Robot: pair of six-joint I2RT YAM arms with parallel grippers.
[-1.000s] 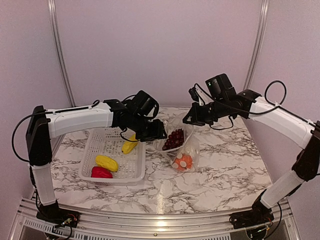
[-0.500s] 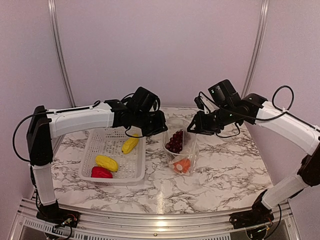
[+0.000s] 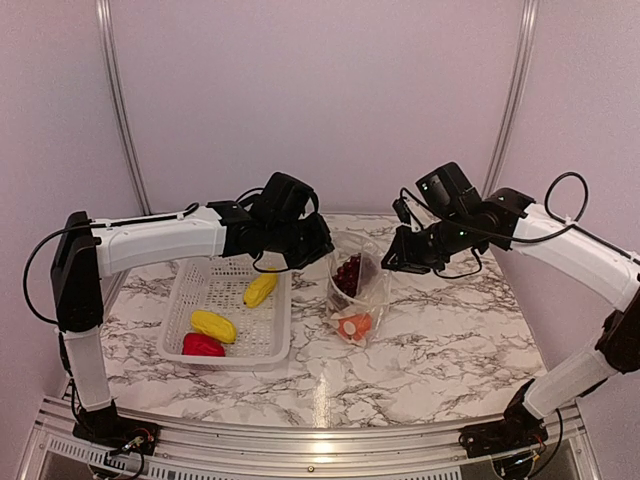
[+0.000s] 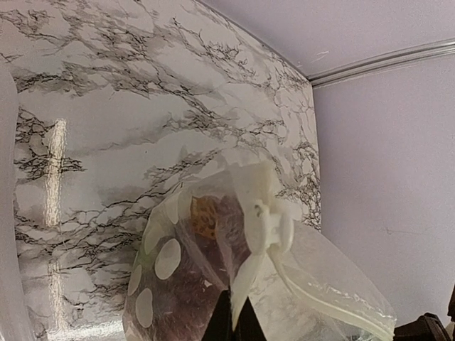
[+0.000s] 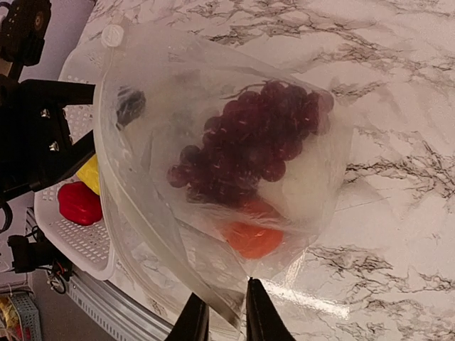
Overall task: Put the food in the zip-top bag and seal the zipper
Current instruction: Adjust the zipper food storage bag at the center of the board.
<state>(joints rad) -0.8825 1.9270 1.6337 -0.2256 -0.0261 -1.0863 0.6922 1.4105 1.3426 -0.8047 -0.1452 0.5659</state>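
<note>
**Mia:** Between the two claws, over the middle of the table (image 3: pixel 450 345), hangs the zip-top bag (image 3: pixel 372 292). Its mouth is up and open.

**Ben:** What is inside?

**Mia:** Dark grapes (image 5: pixel 259 138) are on top. The orange fruit (image 5: pixel 252 238) is under them, and a pale vegetable (image 5: pixel 298 188) sits beside them.

**Ben:** Who holds the bag?

**Mia:** The left claw (image 4: pixel 231 317) is pinched tight on the bag's left edge. The right claw (image 5: pixel 226 316) has a finger on each side of the right edge, with a small gap. I cannot tell if it squeezes.

**Ben:** And the zipper (image 4: pixel 334 298)?

**Mia:** It runs along the mouth edge. Its two sides are apart.

**Ben:** Is there room around the bag?

**Mia:** The white basket (image 3: pixel 178 312) has its right edge just beside the bag. The yellow pieces (image 3: pixel 213 324) and the red pepper (image 3: pixel 203 345) lie in it. In front and to the right, marble shows out to the table's edge. I cannot tell if the bag's bottom touches the table.
</note>
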